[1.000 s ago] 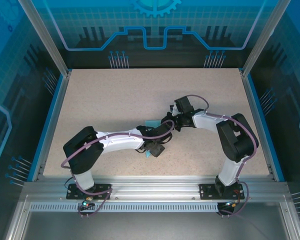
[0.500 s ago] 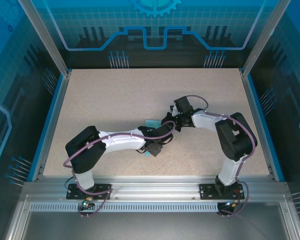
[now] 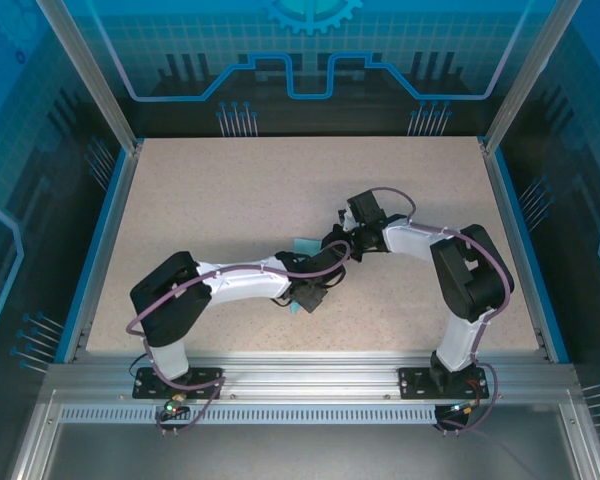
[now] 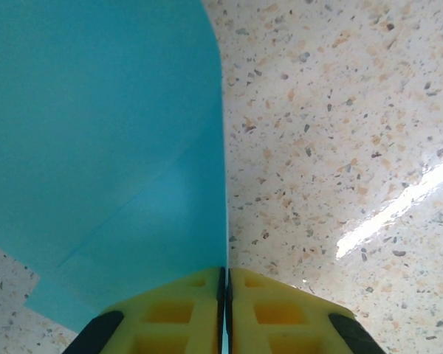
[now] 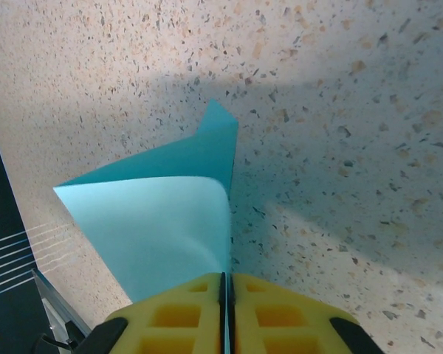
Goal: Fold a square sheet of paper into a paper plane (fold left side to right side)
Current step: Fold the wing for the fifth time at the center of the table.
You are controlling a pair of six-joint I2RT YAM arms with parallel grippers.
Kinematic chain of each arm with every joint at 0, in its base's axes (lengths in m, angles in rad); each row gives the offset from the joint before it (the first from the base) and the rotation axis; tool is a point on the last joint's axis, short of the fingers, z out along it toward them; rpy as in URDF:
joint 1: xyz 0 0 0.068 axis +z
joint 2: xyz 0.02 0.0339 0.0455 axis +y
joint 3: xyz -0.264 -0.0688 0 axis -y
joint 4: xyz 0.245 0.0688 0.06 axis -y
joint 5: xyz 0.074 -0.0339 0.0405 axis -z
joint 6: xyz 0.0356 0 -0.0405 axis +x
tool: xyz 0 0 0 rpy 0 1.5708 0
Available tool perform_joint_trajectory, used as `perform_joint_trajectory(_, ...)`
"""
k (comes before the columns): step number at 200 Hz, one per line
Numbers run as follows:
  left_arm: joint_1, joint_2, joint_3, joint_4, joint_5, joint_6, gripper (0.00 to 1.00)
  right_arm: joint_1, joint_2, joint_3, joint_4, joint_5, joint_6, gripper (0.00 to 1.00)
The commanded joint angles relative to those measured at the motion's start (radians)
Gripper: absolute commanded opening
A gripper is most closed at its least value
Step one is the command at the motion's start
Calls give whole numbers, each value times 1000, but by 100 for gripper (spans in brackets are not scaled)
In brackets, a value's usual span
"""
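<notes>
paper (image 4: 118, 147): middle of table (image 3: 230, 190), partly folded, one flap curling up | left gripper (image 4: 226, 310): your jaws pinch its edge | right gripper (image 5: 227, 310): jaws clamp the curled flap | why: probably a two-point hold to carry left side over right

No text, label, brand or number can be read. The one sign is a gear emblem (image 3: 312, 12) with circuit-style lines, printed on the blue back panel (image 3: 400, 50) beyond the far edge of the worktop (image 3: 230, 190). It carries no lettering.
</notes>
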Motion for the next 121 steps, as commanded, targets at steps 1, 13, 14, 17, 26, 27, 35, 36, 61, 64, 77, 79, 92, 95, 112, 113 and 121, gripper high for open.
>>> perform_joint_trajectory(1,37,-61,-3,17,76,-18,11,-9,-29,33,-47,12,-62,19)
perform_joint_trajectory(13,54,-76,-9,29,120,-22,11,-20,-60,38,-64,41,-85,28)
perform_joint_trajectory(14,55,-77,-10,29,124,-22,11,-22,-64,38,-66,44,-87,29)
perform_joint_trajectory(17,60,-81,-12,32,136,-22,11,-25,-74,39,-72,53,-94,31)
perform_joint_trajectory(26,74,-89,-15,40,171,-26,11,-34,-105,37,-91,90,-113,37)
perform_joint_trajectory(27,76,-90,-16,40,175,-27,11,-35,-110,36,-93,94,-115,38)
perform_joint_trajectory(35,90,-96,-21,50,207,-30,11,-43,-140,31,-112,130,-135,44)
perform_joint_trajectory(36,92,-96,-20,51,212,-30,11,-43,-145,29,-113,135,-138,45)
perform_joint_trajectory(61,146,-105,-35,92,340,-51,11,-66,-242,-30,-139,230,-175,61)
perform_joint_trajectory(64,155,-105,-37,97,354,-53,12,-68,-254,-41,-139,237,-177,62)
perform_joint_trajectory(77,185,-102,-42,117,416,-63,12,-83,-301,-89,-132,265,-182,68)
perform_joint_trajectory(79,188,-100,-42,120,426,-65,12,-84,-307,-97,-129,268,-183,69)
perform_joint_trajectory(92,217,-87,-41,137,482,-73,12,-96,-347,-146,-114,275,-188,72)
perform_joint_trajectory(95,222,-82,-39,141,494,-75,12,-98,-357,-153,-111,278,-187,72)
perform_joint_trajectory(112,248,-60,-33,158,545,-84,12,-103,-396,-227,-89,276,-191,73)
perform_joint_trajectory(113,250,-59,-33,160,547,-84,12,-103,-398,-230,-89,276,-192,73)
perform_joint_trajectory(121,258,-51,-30,168,564,-87,12,-103,-409,-251,-78,272,-193,74)
